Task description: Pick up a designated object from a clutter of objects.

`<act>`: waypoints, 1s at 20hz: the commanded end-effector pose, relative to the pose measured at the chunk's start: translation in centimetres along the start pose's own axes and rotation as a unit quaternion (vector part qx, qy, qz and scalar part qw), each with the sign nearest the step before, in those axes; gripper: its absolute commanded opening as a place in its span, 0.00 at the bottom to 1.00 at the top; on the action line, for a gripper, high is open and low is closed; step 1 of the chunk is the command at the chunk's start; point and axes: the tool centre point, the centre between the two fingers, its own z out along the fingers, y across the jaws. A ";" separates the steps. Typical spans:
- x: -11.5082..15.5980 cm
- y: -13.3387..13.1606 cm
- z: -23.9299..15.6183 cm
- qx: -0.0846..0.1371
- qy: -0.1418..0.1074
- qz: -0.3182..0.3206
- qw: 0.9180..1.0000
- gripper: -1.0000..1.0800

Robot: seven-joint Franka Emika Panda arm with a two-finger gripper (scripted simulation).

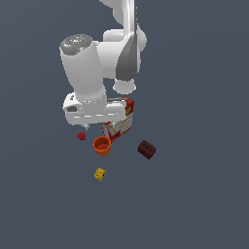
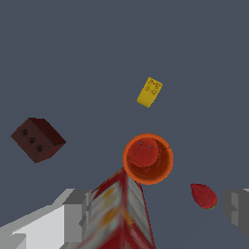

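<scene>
The designated object, a tiny red strawberry-like lump (image 1: 81,136) (image 2: 203,195), lies on the floor at the exterior view's left of the clutter. My gripper (image 1: 86,125) (image 2: 156,209) hangs high above the floor, off to the lump's side, and is open, with nothing held. In the wrist view the lump sits close to one finger (image 2: 238,206), on its inner side. The red-and-yellow printed box (image 1: 120,122) (image 2: 121,214) rises between the lump and the other finger (image 2: 73,214). An orange cup (image 1: 102,145) (image 2: 148,158) stands right beside the box.
A dark brown block (image 1: 146,149) (image 2: 37,139) lies at the exterior view's right of the cup. A small yellow block (image 1: 100,174) (image 2: 150,92) lies nearer the camera. The arm's hand (image 1: 92,109) covers part of the box.
</scene>
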 end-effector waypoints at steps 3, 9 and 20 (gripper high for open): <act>-1.6 3.7 3.6 0.000 0.000 -0.016 1.000 0.96; -4.5 8.4 8.1 -0.004 -0.003 -0.036 0.999 0.96; -9.2 13.5 13.0 -0.013 -0.009 -0.060 0.998 0.96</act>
